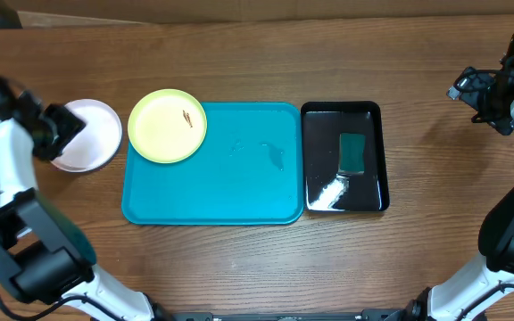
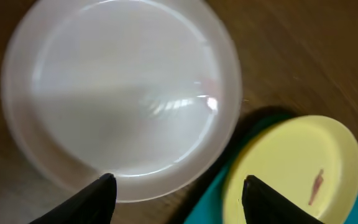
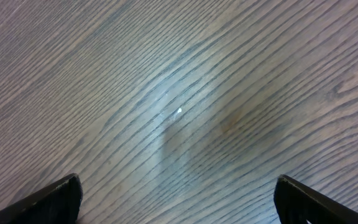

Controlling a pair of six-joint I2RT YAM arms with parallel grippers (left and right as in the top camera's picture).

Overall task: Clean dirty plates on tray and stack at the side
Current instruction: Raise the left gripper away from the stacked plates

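The pale yellow-green plate [image 1: 168, 126] lies on the far left corner of the turquoise tray [image 1: 239, 187], overhanging its rim, with a small reddish-brown speck on it. It also shows in the left wrist view [image 2: 284, 168]. The white plate [image 1: 96, 135] rests on the table left of the tray and looks glossy in the left wrist view [image 2: 120, 93]. The light blue plate is out of view. My left gripper [image 1: 61, 129] is open and empty over the white plate's left edge [image 2: 179, 186]. My right gripper [image 1: 471, 89] is open and empty above bare wood at the far right [image 3: 177, 186].
A glossy black tray [image 1: 319, 160] stands just right of the turquoise tray and holds a green sponge [image 1: 353, 152]. The turquoise tray has a wet smear near its middle. The table is brown wood.
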